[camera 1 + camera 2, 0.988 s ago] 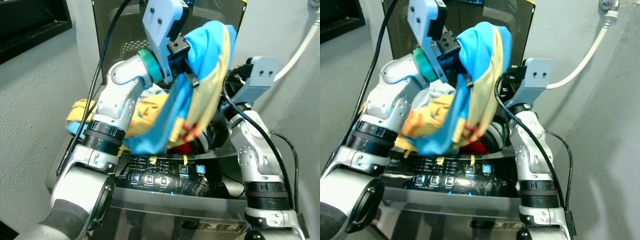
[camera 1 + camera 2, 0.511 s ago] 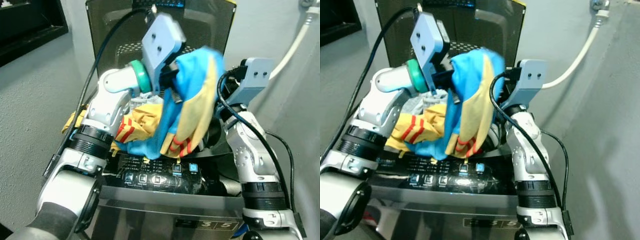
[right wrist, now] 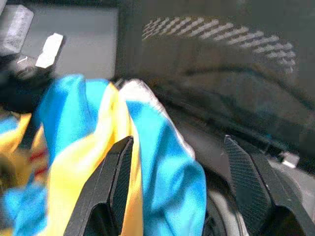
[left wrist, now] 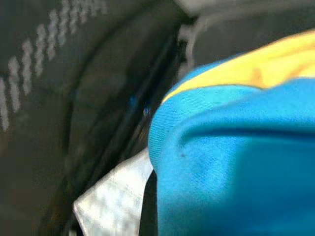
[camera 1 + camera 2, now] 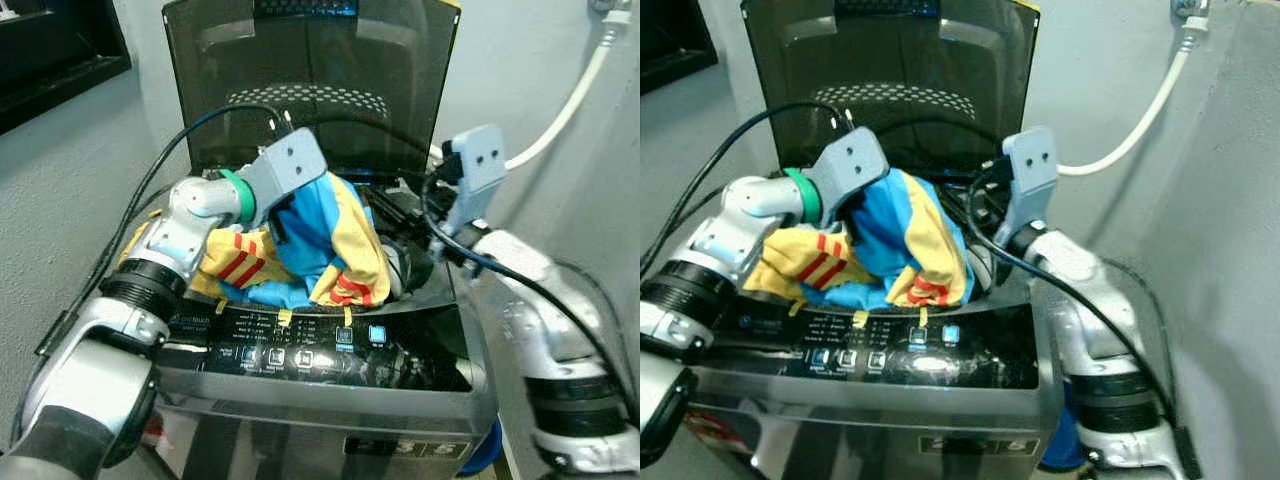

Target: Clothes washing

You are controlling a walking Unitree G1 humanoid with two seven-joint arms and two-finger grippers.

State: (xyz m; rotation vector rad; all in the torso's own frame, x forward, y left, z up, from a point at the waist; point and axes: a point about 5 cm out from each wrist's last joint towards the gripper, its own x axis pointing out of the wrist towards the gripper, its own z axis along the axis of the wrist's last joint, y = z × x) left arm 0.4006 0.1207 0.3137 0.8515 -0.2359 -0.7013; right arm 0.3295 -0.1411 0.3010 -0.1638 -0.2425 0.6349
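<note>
A: Where's the blue-and-yellow garment (image 5: 325,240)?

B: Heaped over the opening of the top-loading washing machine (image 5: 330,370), just in front of the raised dark lid (image 5: 310,85). Bunched high at the back, spilling down toward the control panel (image 5: 310,350).

A: Long axis?

B: Running roughly left to right across the opening. Yellow part with red stripes trailing off to the robot's left over the rim, blue bulk in the middle, a yellow fold with red bands hanging at the front right.

A: And the left gripper (image 5: 290,215)?

B: Buried in the blue cloth at the top of the heap, wrist nearly level. Fingers hidden by fabric, so can't tell whether clenched or released. In the left wrist view, blue cloth pressed right up against the lens.

A: Right gripper (image 3: 179,187)?

B: Spread wide, holding nothing, just behind and to the right of the pile. In the right wrist view, black fingers (image 3: 115,182) apart, garment beyond them.

A: Anything else?

B: White hose (image 5: 570,100) along the wall on the right.
</note>
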